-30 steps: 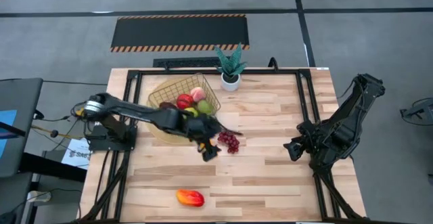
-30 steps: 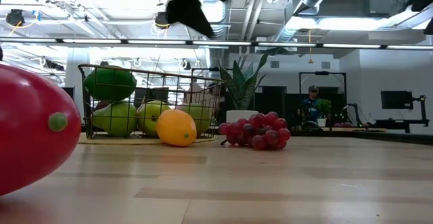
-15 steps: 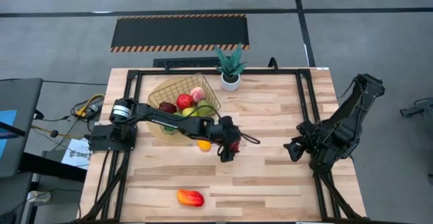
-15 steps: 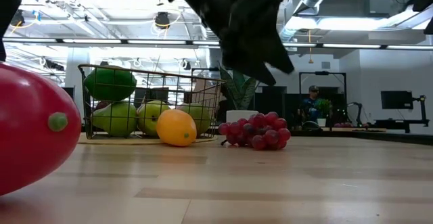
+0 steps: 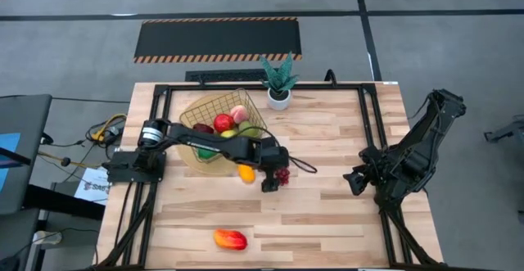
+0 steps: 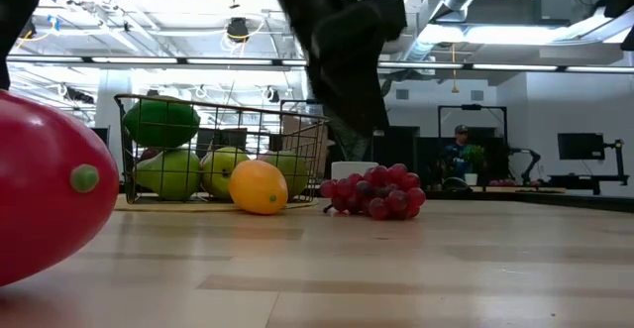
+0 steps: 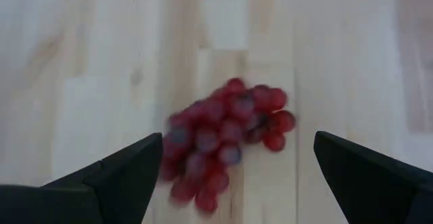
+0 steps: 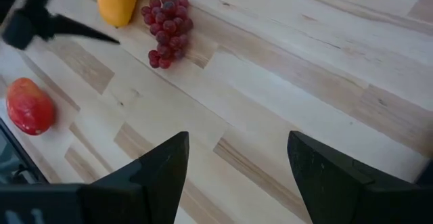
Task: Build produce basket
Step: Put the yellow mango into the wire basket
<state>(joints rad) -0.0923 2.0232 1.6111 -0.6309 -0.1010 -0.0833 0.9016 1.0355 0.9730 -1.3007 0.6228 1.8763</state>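
Left hand [image 5: 273, 181] now over grapes [image 7: 223, 139]

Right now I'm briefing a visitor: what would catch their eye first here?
The left hand, open, hangs over the grapes at mid-table. Behind it the gold basket is piled with fruit, an orange mango lying just outside. A red mango lies alone at the near edge; the right hand waits at the right.
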